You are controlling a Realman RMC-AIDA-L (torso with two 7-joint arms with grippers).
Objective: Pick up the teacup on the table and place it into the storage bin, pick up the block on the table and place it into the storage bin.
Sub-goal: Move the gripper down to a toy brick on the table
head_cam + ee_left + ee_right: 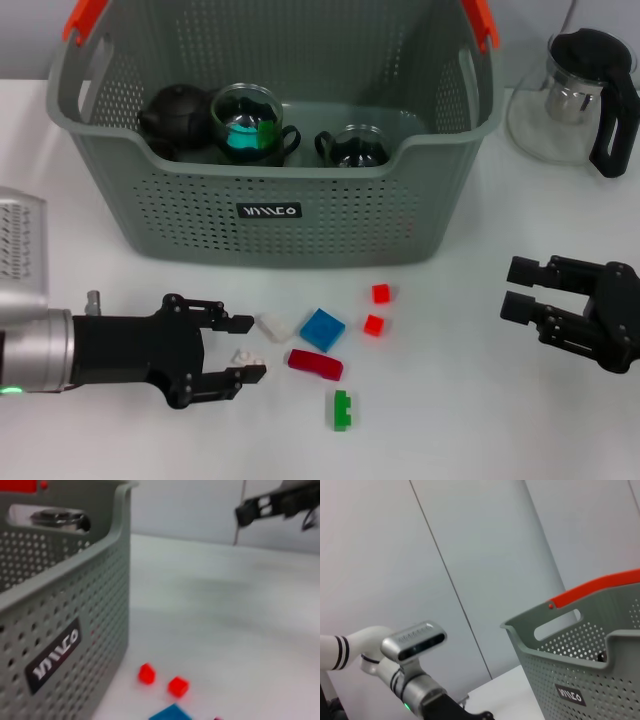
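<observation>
The storage bin stands at the back middle, its wall and black label also in the left wrist view. Inside it are two glass teacups and a black teapot. Blocks lie in front of the bin: white, blue, dark red, green and two small red cubes. My left gripper is open low over the table, with a tiny white piece between its fingertips and the white block just past them. My right gripper is open at the right, holding nothing.
A glass teapot with a black handle stands at the back right beside the bin. In the right wrist view the bin and my left arm show against a pale wall. The right gripper appears far off in the left wrist view.
</observation>
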